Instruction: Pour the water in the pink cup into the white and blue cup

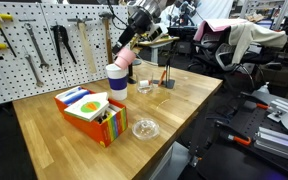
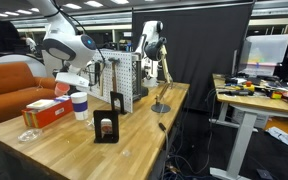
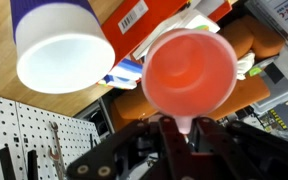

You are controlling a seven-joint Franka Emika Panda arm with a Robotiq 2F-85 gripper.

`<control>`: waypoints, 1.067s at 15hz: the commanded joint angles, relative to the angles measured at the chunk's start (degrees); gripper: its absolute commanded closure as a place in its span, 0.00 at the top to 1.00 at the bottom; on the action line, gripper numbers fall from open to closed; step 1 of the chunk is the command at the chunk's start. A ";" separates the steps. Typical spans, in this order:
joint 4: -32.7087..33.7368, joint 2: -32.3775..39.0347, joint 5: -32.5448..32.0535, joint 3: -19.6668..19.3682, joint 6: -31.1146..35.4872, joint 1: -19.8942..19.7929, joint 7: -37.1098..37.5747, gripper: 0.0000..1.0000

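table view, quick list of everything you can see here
table: one, light wood, centre of the scene
pink cup: one, pink, in the hand, just above the white and blue cup
white and blue cup: one, white with blue bands, standing at the back of the table
box: one, orange-red with colourful contents, front of the table
glass dishes: two, clear, one near the table's front edge, one by the cups
pegboard: one, white, hung with tools, behind the table
arm: one, white, over the table's back
hand: one, black, shut on the pink cup
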 commanded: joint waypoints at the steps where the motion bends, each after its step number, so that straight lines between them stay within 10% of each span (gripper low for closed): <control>1: -5.17 -0.76 -5.87 1.90 10.13 0.93 5.48 0.04; 12: -4.20 12.06 -26.37 6.94 29.44 0.48 29.34 0.04; 14: -2.66 12.04 -29.52 8.08 29.14 -0.87 33.96 0.41; 15: -4.10 11.80 -30.26 9.73 29.59 -2.41 32.91 0.22; 16: -3.38 11.80 -31.32 10.07 29.51 -2.79 34.59 0.28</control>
